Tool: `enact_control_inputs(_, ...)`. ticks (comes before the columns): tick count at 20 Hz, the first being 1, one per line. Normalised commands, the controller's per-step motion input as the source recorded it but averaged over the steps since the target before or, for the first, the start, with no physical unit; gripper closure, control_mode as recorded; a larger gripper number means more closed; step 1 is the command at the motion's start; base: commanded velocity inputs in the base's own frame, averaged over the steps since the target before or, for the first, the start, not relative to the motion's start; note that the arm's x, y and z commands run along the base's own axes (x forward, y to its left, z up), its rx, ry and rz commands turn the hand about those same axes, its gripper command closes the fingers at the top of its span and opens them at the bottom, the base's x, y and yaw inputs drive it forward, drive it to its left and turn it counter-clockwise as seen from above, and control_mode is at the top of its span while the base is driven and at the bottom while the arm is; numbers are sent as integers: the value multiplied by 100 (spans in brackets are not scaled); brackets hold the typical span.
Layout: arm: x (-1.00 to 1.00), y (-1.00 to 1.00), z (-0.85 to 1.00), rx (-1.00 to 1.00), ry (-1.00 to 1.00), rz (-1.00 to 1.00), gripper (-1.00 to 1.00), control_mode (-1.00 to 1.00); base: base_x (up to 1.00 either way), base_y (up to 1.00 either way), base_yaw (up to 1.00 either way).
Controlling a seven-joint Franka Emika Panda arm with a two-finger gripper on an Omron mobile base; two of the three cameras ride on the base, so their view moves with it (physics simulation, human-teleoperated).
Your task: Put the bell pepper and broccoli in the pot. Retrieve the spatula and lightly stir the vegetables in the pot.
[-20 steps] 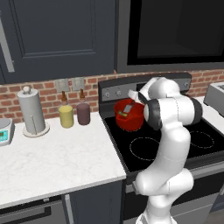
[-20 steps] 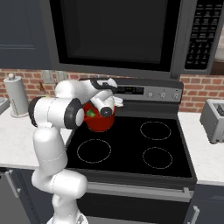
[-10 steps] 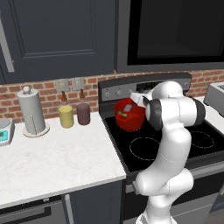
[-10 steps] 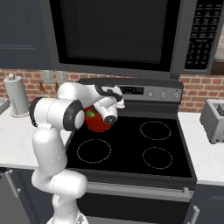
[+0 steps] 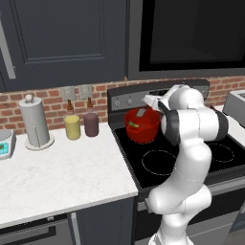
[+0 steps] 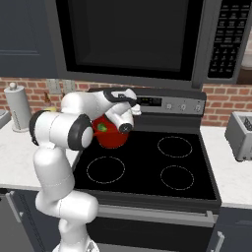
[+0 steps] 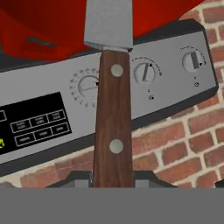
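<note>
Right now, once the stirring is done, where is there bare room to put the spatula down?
The widest bare patch is the white counter in front of the paper towel roll and the two canisters. The three burners beside and in front of the pot are bare too. It is crowded at the pot, where the gripper holds the spatula.

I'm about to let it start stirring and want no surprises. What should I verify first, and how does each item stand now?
1. Gripper shut on the spatula: ok, the wooden handle sits between the fingers.
2. Spatula blade aimed at the pot: ok, the metal blade reaches over the red rim.
3. Vegetables in the pot: something green shows inside; the bell pepper, cannot tell.
4. Pot seated on the stove: ok, upright at the back left burner.
5. Blade touching the vegetables: cannot tell.
</note>
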Motion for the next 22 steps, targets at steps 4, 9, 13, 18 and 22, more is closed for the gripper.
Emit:
enact_control_inputs(4, -45, -16, -5, -8, 11, 12, 100, -100, 0, 0, 0)
enact_control_inputs(9, -58, -10, -26, -8, 12, 13, 100, -100, 0, 0, 0)
enact_control_inputs(13, -18, 0, -3, -1, 0, 17, 100, -100, 0, 0, 0)
enact_control_inputs(18, 0, 0, -2, 0, -4, 18, 100, -100, 0, 0, 0)
enact_control_inputs(22, 8, 0, -18, 0, -6, 18, 100, -100, 0, 0, 0)
